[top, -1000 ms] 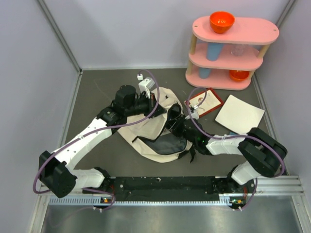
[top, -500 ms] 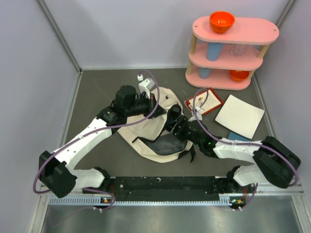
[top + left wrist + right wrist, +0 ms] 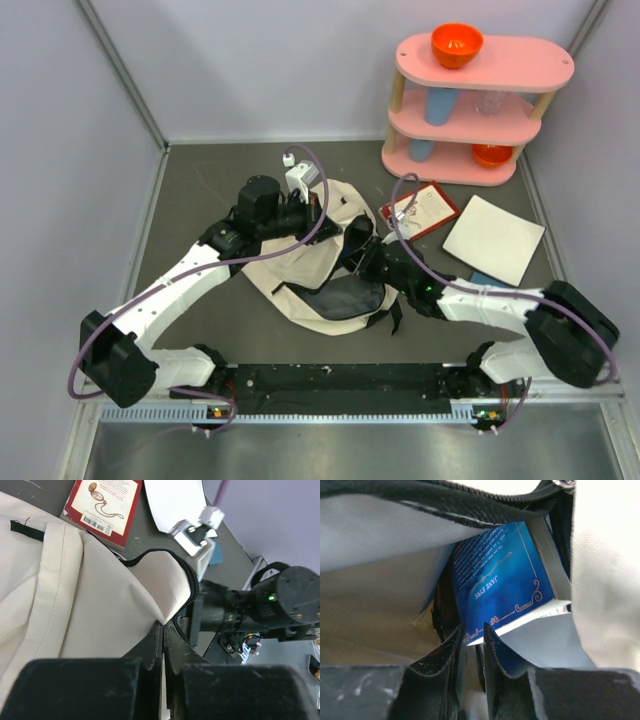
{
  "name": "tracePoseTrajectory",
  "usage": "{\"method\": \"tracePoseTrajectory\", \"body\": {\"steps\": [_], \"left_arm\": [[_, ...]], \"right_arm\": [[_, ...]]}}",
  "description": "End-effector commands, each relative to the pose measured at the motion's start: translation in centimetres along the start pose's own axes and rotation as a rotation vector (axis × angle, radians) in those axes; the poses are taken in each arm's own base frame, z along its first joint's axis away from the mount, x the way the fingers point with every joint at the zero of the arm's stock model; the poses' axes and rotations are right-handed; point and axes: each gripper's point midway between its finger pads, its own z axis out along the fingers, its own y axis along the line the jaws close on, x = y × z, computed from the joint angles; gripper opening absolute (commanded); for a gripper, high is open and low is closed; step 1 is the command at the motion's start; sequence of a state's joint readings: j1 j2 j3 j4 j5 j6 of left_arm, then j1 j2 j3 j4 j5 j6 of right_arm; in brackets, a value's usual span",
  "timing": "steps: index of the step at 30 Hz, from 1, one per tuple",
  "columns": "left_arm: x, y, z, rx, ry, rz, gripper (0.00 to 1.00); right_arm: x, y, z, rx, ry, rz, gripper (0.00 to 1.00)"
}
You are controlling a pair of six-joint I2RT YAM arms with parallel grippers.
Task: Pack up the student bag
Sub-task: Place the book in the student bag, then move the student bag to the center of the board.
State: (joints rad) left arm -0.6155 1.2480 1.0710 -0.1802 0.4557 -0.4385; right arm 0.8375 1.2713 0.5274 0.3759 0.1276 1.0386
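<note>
The student bag point(image 3: 305, 270), cream canvas with black zipper trim, lies in the middle of the table. My left gripper point(image 3: 322, 212) is shut on the bag's opening edge point(image 3: 165, 595), its jaws point(image 3: 163, 625) pinching the fabric by the zipper. My right gripper point(image 3: 353, 260) reaches into the bag's mouth. In the right wrist view its jaws point(image 3: 472, 630) stand narrow around the near corner of a blue book point(image 3: 500, 580) that sits inside the bag point(image 3: 380, 580). Pale lining surrounds the book on both sides.
A red book point(image 3: 422, 208) and a white pad point(image 3: 493, 238) lie on the table right of the bag. Behind them stands a pink shelf unit point(image 3: 478, 100) with an orange bowl point(image 3: 457, 44) on top. Grey walls enclose the table.
The right arm's elbow has swung out to the right and lower, while its wrist stays at the bag's mouth. The left arm and the bag have not moved.
</note>
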Motion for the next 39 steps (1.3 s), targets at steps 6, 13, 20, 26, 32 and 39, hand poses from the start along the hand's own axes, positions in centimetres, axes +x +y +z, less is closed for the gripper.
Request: {"method": "tracePoseTrajectory", "body": {"steps": [6,13,20,26,32,39], "left_arm": [[-2.8,-1.9,-1.1,0.056,-0.099,0.059,0.0],[-2.5,-1.5,-1.1,0.034,-0.093,0.057,0.0],[-1.5,-0.9,-1.2,0.019,-0.074,0.048,0.0],[0.3,-0.6,-1.1,0.035,-0.043,0.021,0.0],[2.6,-1.1,-0.9,0.103,0.007,-0.042,0.0],[5.8,-0.8,-1.3,0.135,0.079,-0.059,0.59]], "right_arm": [[2.0,0.2,5.5,-0.022,0.044,0.073,0.11],[3.0,-0.6,5.1,-0.04,0.07,0.092,0.14],[-0.7,1.6,0.1,-0.089,-0.022,-0.071,0.38],[-3.5,-1.7,-5.0,0.107,-0.103,-0.176,0.62],[-6.4,-6.8,-9.8,0.303,-0.257,-0.168,0.7],[-9.3,-9.1,-11.6,0.368,-0.328,-0.101,0.75]]}}
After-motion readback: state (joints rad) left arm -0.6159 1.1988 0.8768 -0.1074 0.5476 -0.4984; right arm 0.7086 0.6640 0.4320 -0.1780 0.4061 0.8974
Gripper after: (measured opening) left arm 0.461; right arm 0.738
